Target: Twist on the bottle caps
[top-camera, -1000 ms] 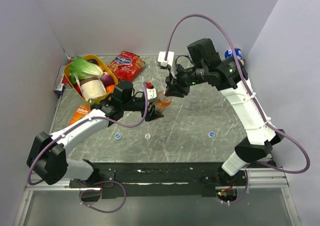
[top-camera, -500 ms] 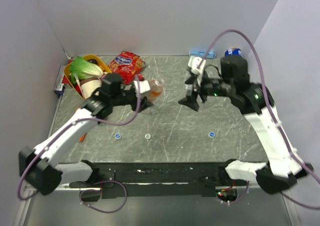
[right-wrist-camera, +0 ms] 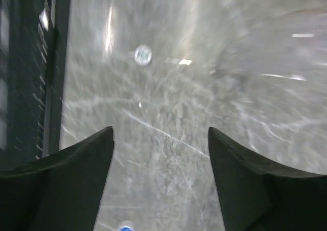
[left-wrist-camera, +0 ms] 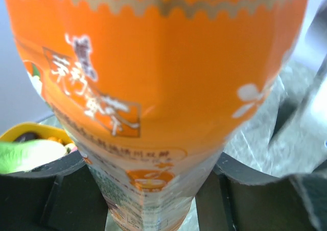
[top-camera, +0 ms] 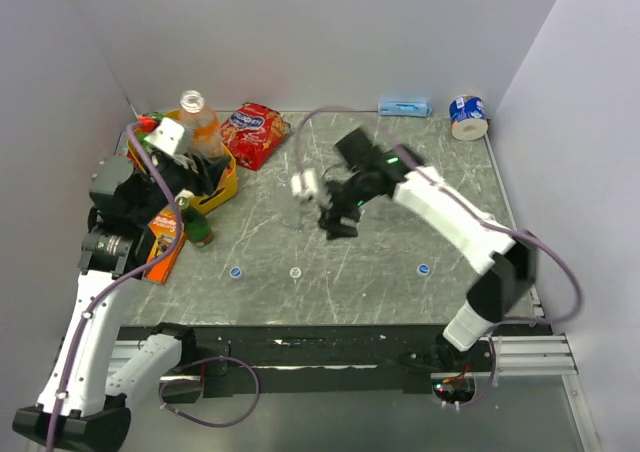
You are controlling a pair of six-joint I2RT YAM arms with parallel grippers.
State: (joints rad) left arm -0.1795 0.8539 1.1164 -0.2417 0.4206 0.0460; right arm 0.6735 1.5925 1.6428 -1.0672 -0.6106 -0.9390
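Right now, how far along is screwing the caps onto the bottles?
Nothing looks done: a blue cap, a pale cap and another blue cap lie loose on the table. In hand: the left gripper holds the orange bottle raised. The right gripper is open and empty. All the capping is left.

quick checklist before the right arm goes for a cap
1. Orange-labelled plastic drink bottle clamped in left pincer: ok.
2. Bottle's mouth bare, no cap on it: ok.
3. Right pincer open and empty: ok.
4. Whitish round plastic cap lying free on grey marbled table, ahead of right pincer: ok.
5. Which side of that cap faces up: cannot tell.
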